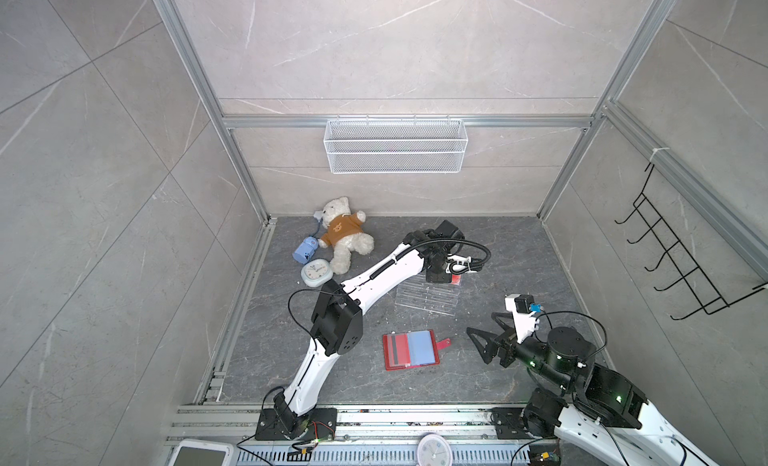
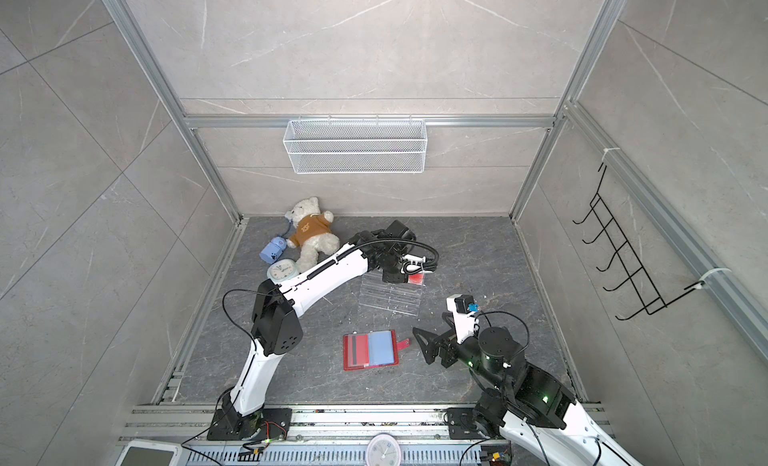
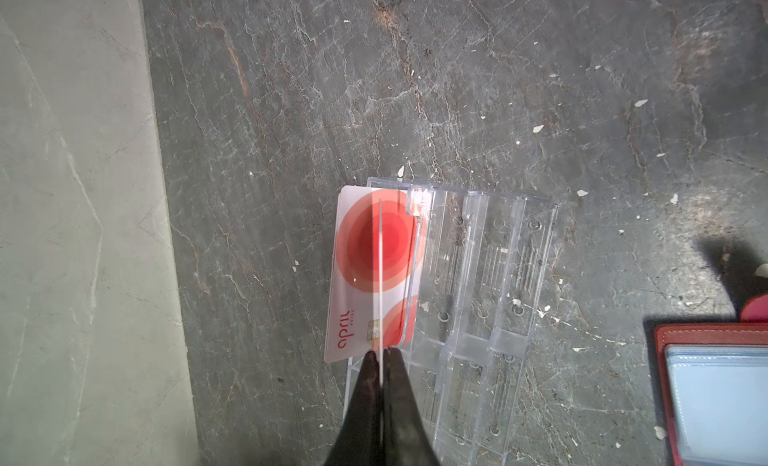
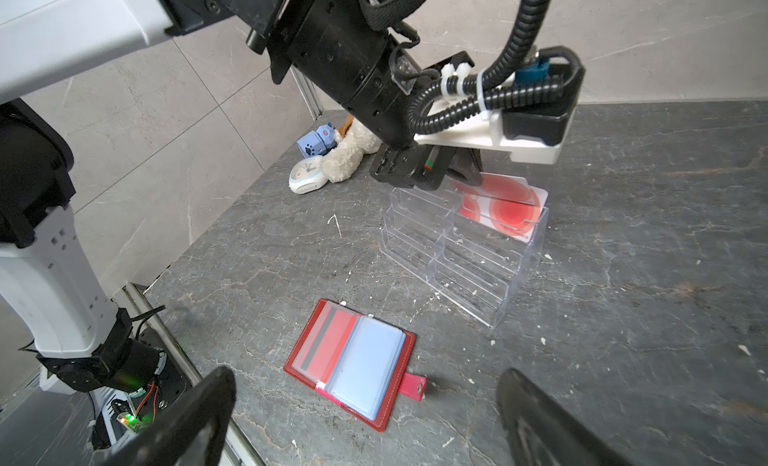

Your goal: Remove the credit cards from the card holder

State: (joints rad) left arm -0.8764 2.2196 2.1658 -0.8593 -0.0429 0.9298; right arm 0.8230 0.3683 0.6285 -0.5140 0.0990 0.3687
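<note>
**Card pinched over the rack, holder lying open**

The dark grey stone-patterned tabletop (image 1: 519,256) is walled on three sides. Its right half and the strip in front of the holder lie bare, while a cream teddy bear in a brown shirt (image 1: 343,235) crowds the far-left corner. The clear acrylic tiered rack (image 1: 428,295) stands mid-table, well apart from the walls.

Nearer the front, between the two arms, the flat red leather-like card holder (image 1: 411,350) lies open. Its snap tab points toward the right gripper (image 1: 487,333), whose fingers are spread wide and grip nothing. One page shows a red card with a dark stripe (image 4: 328,343) behind its sleeve; the other shows pale blue clear sleeves.

A white credit card with a red-orange circle (image 3: 357,276) sits in the rack's top tier. The left gripper (image 3: 381,355) is closed tight on a second credit card (image 3: 380,276), seen edge-on in the left wrist view, just above that tier.
</note>
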